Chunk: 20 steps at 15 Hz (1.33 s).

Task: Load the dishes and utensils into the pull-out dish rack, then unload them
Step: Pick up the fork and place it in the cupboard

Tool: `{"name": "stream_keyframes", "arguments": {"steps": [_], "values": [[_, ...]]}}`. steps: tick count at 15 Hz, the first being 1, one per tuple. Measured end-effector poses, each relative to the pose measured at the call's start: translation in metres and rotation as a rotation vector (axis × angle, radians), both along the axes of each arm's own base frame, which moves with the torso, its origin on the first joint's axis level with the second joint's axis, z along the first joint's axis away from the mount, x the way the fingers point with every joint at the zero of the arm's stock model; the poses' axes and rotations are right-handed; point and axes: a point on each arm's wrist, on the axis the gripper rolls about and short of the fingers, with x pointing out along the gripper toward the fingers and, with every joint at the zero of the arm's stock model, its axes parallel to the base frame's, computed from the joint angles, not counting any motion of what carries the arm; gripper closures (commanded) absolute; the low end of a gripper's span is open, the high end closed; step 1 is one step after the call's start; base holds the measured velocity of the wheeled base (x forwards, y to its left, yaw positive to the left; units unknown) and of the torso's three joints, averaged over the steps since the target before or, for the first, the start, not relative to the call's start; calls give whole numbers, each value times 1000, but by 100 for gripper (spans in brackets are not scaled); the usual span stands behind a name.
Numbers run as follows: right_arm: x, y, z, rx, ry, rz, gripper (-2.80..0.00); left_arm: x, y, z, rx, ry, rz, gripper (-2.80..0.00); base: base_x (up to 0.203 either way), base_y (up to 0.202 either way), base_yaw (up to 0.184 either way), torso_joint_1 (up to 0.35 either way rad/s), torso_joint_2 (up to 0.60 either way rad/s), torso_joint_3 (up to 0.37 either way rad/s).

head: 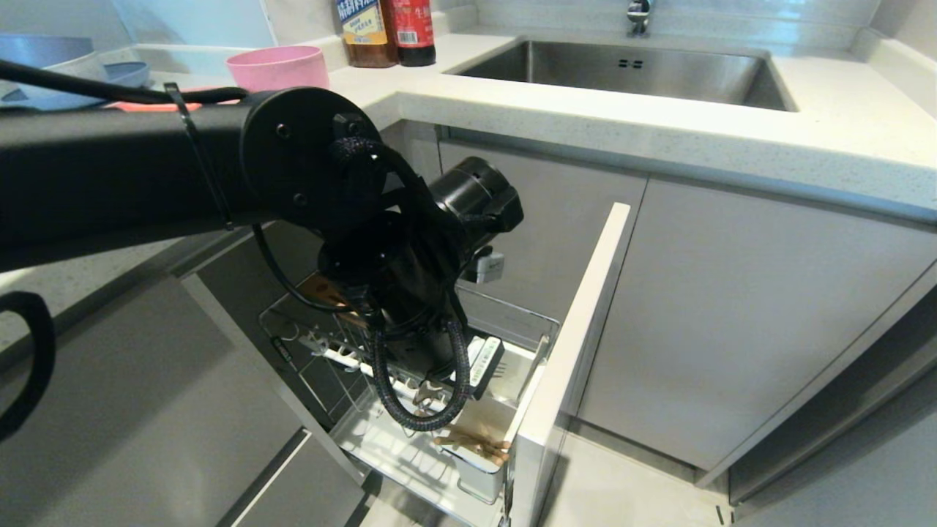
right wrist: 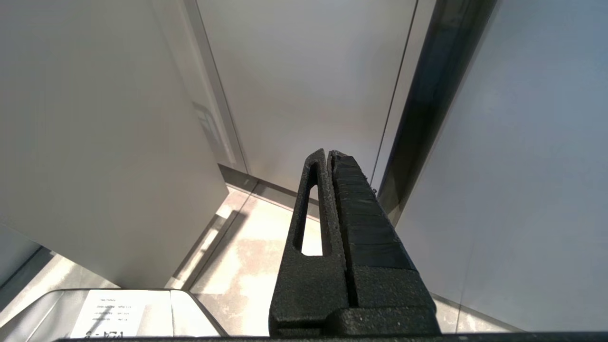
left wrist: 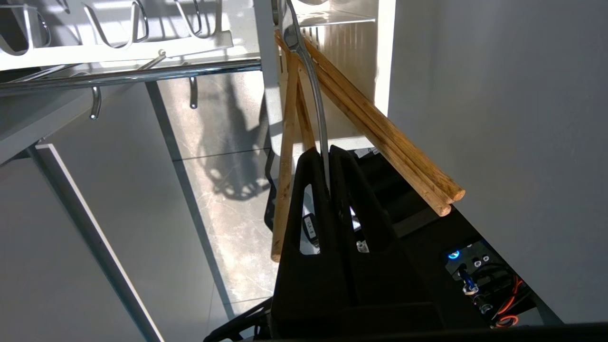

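Right now I am holding the left gripper (left wrist: 328,151) down over the pull-out dish rack (head: 410,432), which is standing drawn out from the cabinet under the counter (head: 659,124). Its fingers (left wrist: 308,228) are pressed together and pinching the slim silver fork (left wrist: 311,85) by its handle; the fork is running from the fingertips into the white utensil cup (left wrist: 332,61) at the front end of the rack, just behind the pale front panel (head: 578,329). Wooden chopsticks (left wrist: 380,137) are leaning out of that same cup, two side by side on one side of the fork and other sticks beside the gripper on the other side. In the head view I am seeing those chopsticks (head: 472,443) poking from the cup below the left arm (head: 146,168), which is covering much of the rack. I cannot tell whether the fork's head is touching the cup's floor.

Up on the counter, well behind the rack, the pink bowl (head: 278,67) is sitting near two bottles (head: 388,29), with the sink (head: 629,69) further along.

I am keeping the right gripper (right wrist: 328,153) away from the rack, its fingers closed on nothing, facing plain cabinet doors (right wrist: 118,118) and floor.
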Motion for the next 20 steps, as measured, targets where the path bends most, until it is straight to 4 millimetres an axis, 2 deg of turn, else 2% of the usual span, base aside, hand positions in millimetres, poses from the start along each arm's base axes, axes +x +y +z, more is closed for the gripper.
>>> {"name": "stream_keyframes", "arguments": {"steps": [20], "values": [[0,0,0,0,0,0,0,22,-32,-44,29,26,-8,0,0,0,0,0,0,0]]}}
